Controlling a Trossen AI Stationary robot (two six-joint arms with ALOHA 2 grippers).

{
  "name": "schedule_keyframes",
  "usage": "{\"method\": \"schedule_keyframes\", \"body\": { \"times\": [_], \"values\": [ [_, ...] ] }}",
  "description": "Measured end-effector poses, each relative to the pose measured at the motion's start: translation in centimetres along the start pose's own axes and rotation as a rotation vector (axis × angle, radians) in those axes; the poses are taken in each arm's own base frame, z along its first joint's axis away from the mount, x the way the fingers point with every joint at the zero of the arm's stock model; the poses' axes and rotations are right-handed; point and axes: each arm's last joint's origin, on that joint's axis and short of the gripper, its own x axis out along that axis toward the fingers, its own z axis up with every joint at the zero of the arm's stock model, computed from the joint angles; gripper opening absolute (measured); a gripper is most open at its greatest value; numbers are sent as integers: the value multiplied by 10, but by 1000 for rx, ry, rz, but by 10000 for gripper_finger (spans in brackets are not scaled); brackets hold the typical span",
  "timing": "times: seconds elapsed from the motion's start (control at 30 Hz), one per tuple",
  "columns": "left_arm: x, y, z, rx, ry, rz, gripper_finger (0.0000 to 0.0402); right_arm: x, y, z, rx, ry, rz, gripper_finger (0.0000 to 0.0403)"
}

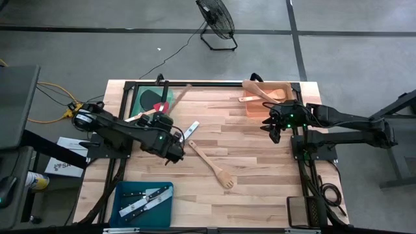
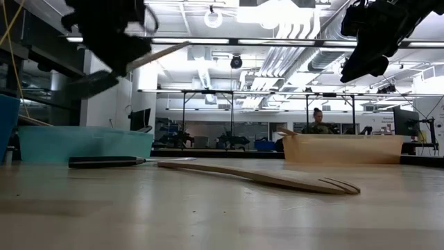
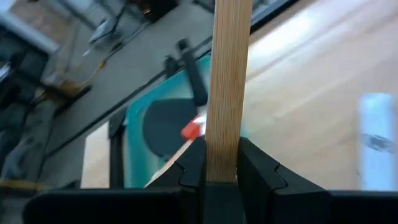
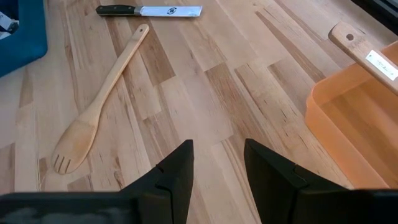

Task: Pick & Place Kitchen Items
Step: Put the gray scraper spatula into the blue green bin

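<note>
**Left end effector gripping a wooden handle above the bench**

I am seeing the left end effector [image 1: 174, 148] clamping its fingers [image 3: 191, 169] on a pale wooden utensil handle [image 3: 227, 81], lifted off the bench [image 1: 260, 162] near the green tray [image 1: 144, 97]. The right end effector [image 1: 273, 132] is hovering beside the orange tray [image 4: 348, 118], fingers partly apart and holding nothing. A slotted wooden spoon [image 4: 99, 102] and a black-handled knife [image 4: 149, 10] are lying mid-bench, just apart.
</note>
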Motion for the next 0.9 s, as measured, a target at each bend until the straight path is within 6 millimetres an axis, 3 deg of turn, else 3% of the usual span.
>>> {"method": "schedule_keyframes", "body": {
  "times": [0.27,0.57,0.9],
  "values": [
    [44,10,-17,-105,99,180,56,0,0,0,0,-2,-7,133],
    [72,20,-18,-157,172,297,56,0,0,0,-3,-3,-7,133],
    [108,20,-20,-169,226,310,56,0,0,0,-7,-3,-8,133]
  ]
}}
